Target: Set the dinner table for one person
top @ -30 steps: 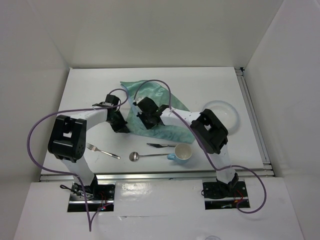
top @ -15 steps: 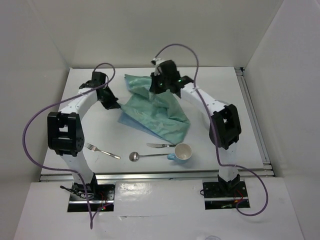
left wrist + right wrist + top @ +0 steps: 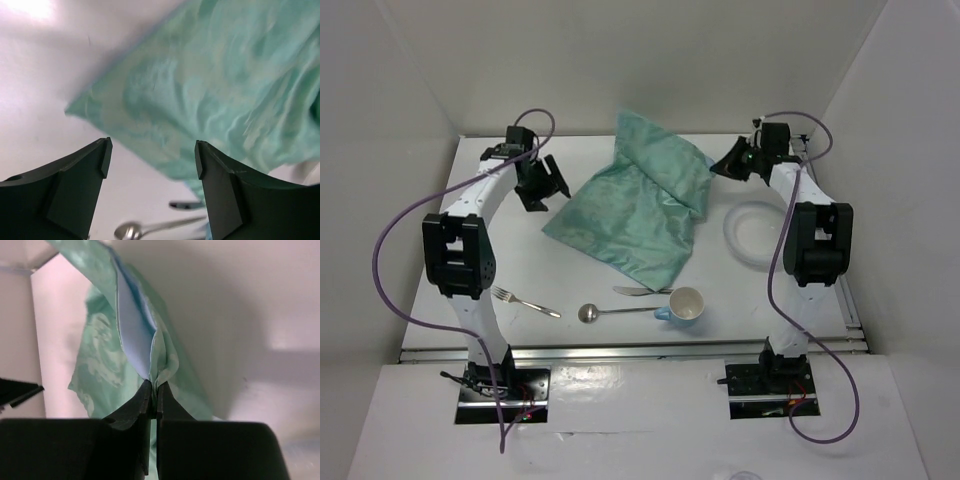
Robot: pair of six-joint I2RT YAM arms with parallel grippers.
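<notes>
**Overhead and wrist views, near to far.** A metal rail (image 3: 630, 348) runs along the near edge of the white worktop (image 3: 570, 265), which is walled in white on its other sides and carries everything named here.

Nearest the rail lie four items:
- a fork (image 3: 525, 300) at the left;
- a spoon (image 3: 615, 312) at the middle, its handle reaching to the cup;
- a white cup (image 3: 686, 305) with a blue handle, mouth up;
- a knife (image 3: 642, 291) just behind the spoon, its far end at the cloth's near edge.

Farther back and to the right sits a pale plate (image 3: 755, 232).

A teal patterned cloth (image 3: 640, 205) covers the middle of the worktop. Its near part lies spread out, and its far right part is raised and folded.

The left claw (image 3: 546, 188) hangs at the far left, just beside the cloth's left corner and apart from it. In the left wrist view its fingers (image 3: 80, 185) stand spread with nothing between them, and the cloth (image 3: 225, 90) lies beyond.

The right claw (image 3: 718, 168), at the far right, is pressed together on the cloth's right edge. In the right wrist view this claw (image 3: 154, 390) pinches a fold of the cloth (image 3: 100, 360), which shows a pale blue underside.
</notes>
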